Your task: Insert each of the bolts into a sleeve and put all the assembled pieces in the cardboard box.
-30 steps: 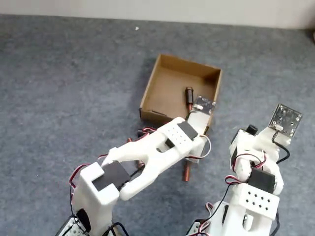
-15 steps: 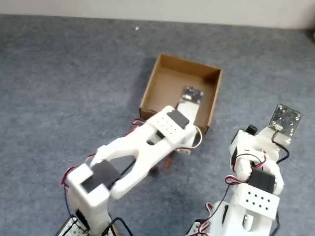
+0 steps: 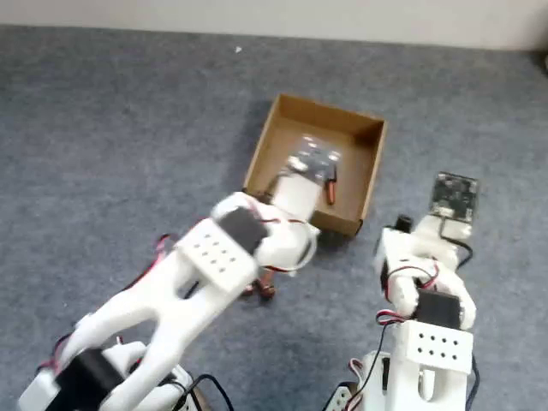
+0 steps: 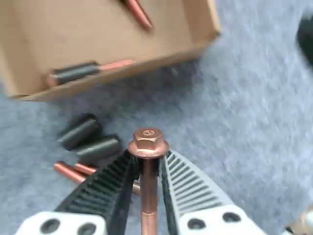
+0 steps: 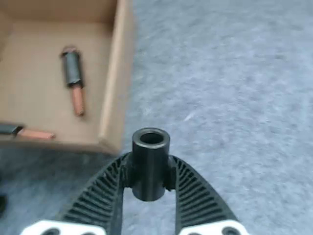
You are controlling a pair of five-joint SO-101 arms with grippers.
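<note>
Jaws of the left gripper clamp a copper bolt below its head in the left wrist view, two loose sleeves lying on the desk just outside the cardboard box. The right wrist view adds the jaws of the right gripper clamped on an upright black sleeve.

A boxed bolt is cropped, perhaps sleeved.

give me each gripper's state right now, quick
Left gripper: closed, holding a bolt.
Right gripper: closed, holding a sleeve.
</note>
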